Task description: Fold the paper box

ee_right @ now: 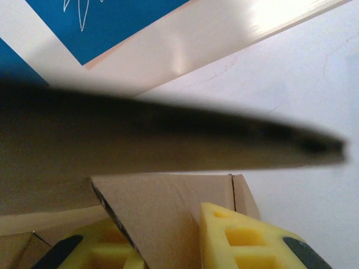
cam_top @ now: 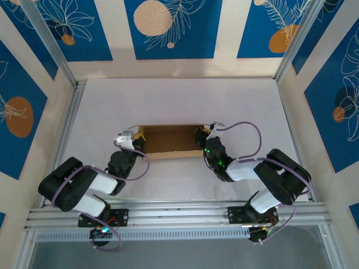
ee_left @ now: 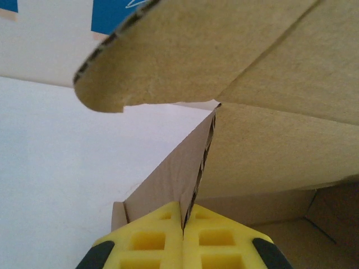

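Top view. The paper box (cam_top: 171,141) sits mid-bench (cam_top: 179,101), long side running left to right, open side up, brown floor visible between raised walls. The left arm (cam_top: 84,188) reaches in to the box's left end and the right arm (cam_top: 269,176) to its right end. Each set of jaws meets the cardboard at its own end wall. The jaw gap is too small to read from here. Blue leaf-print panels (cam_top: 174,28) stand behind the bench.

Left wrist view. The left jaws are pressed together, yellow pads (ee_left: 146,241) meeting on a thin upright cardboard panel (ee_left: 174,174) and pinching it edge-on. A rounded flap (ee_left: 196,50) of the box arches overhead, its corrugated edge showing at the upper left. Box interior lies to the right, white bench surface to the left.

Right wrist view. The right jaws stand a little apart with a cardboard wall (ee_right: 168,218) between them. The right-hand pad (ee_right: 241,238) is on one side and the other pad is low at the left on the opposite side, so the wall is not yet pinched. A blurred dark flap edge (ee_right: 168,134) crosses the frame above. White bench and blue panel lie beyond.
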Available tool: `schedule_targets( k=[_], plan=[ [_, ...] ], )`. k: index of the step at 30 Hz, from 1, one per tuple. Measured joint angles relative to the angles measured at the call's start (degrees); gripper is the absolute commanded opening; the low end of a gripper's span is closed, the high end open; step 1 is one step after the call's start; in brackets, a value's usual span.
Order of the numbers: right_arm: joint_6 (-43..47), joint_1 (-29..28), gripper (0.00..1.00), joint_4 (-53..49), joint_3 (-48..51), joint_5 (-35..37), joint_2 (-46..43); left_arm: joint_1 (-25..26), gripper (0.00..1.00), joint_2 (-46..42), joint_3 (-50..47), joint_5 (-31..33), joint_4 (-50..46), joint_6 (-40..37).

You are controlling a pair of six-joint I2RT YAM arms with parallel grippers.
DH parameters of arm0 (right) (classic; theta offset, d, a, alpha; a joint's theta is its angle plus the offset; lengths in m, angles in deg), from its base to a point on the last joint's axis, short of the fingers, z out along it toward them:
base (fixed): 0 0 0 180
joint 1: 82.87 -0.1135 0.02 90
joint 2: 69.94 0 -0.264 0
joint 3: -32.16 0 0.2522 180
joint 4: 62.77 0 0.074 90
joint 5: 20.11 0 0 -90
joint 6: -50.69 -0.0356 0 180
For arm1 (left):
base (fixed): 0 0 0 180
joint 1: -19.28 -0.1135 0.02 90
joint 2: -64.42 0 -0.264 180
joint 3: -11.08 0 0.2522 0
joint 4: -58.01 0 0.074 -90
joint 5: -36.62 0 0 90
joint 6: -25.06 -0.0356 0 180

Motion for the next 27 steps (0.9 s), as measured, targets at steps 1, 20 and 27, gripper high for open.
schedule_targets(
  k=[1, 20, 27],
  plan=[
    [0.0, -0.1, 0.29, -0.3, 0.4, -0.1, -0.4, 0.1, 0.05, 0.0, -0.3, 0.0, 0.0, -0.2],
    [2.2, 0.1, 0.88, -8.6, 3.8, -5.9, -10.9, 0.6, 0.04, -0.1, -3.9, 0.3, 1.4, -4.4],
    [7.7, 0.4, 0.97, -12.4, 4.9, -15.6, -19.4, 0.7, 0.00, -1.9, -3.7, 1.4, -1.1, -5.1]
  ],
)
